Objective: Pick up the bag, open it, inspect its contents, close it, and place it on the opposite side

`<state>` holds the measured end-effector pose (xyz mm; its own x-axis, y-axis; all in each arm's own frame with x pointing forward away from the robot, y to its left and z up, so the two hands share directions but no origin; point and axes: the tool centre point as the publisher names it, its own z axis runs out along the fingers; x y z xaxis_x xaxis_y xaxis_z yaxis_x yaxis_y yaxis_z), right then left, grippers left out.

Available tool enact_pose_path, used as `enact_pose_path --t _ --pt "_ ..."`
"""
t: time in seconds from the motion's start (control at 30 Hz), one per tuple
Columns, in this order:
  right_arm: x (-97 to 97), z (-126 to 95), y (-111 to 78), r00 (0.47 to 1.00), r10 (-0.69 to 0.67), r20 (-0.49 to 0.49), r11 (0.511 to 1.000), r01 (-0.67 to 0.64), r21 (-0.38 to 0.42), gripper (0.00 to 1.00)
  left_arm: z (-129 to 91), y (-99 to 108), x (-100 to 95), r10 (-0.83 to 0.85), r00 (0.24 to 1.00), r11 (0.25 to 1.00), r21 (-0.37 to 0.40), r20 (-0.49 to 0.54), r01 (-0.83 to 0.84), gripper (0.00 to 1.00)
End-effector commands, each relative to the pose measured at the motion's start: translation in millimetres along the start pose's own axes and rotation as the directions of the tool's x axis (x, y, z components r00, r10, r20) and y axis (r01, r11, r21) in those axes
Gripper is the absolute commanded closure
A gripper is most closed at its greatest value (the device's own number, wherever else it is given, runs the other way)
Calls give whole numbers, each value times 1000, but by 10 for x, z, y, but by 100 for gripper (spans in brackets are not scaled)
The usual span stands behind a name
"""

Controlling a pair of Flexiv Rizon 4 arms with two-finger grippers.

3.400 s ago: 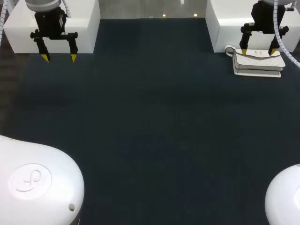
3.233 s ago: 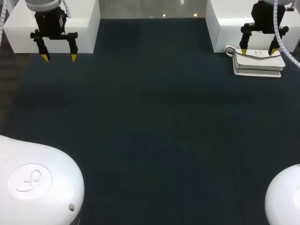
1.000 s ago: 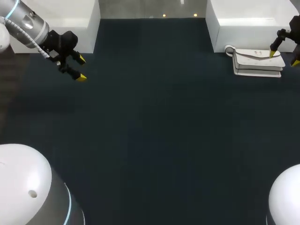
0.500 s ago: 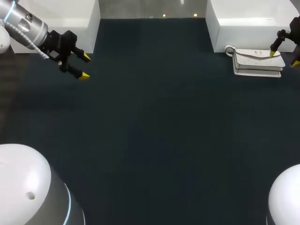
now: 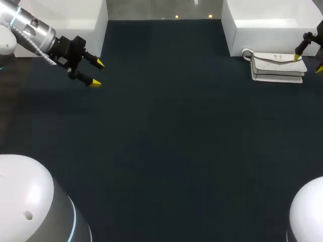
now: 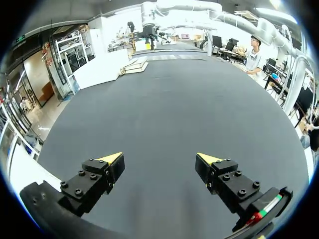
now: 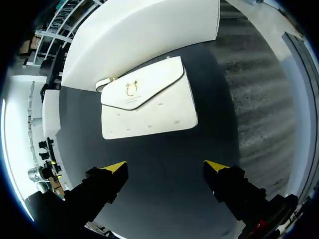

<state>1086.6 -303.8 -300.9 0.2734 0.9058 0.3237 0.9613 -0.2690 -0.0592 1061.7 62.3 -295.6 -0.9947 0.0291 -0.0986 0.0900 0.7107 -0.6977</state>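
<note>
Flat white leather flap bag (image 5: 277,66) lies at the far right of our dark table (image 5: 166,141), just beside a white block (image 5: 262,20). Our right gripper (image 7: 165,166) hangs near it, fingers wide. Our left gripper (image 5: 98,73), also wide, hovers far left near 1 more white block (image 5: 65,15)

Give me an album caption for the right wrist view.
Open yellow-tipped pincer hovers; a white flap bag lies flat ahead on the dark table.

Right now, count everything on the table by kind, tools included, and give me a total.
Bags: 1, the white bag
White boxes: 2, the left box and the right box
Tools: 2, the left tool and the right tool, both open
Total: 5
</note>
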Motion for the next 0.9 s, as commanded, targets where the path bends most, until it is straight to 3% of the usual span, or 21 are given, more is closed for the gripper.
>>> enact_pose_path --t 0.03,0.9 --pt "-33 25 87 1000 0 -9 1000 0 16 0 70 -48 -57 -2 1000 1000 -16 -8 1 0" --pt "-451 329 463 982 70 -174 997 -76 -28 0 102 -47 -56 -3 1000 999 -43 -20 2 0"
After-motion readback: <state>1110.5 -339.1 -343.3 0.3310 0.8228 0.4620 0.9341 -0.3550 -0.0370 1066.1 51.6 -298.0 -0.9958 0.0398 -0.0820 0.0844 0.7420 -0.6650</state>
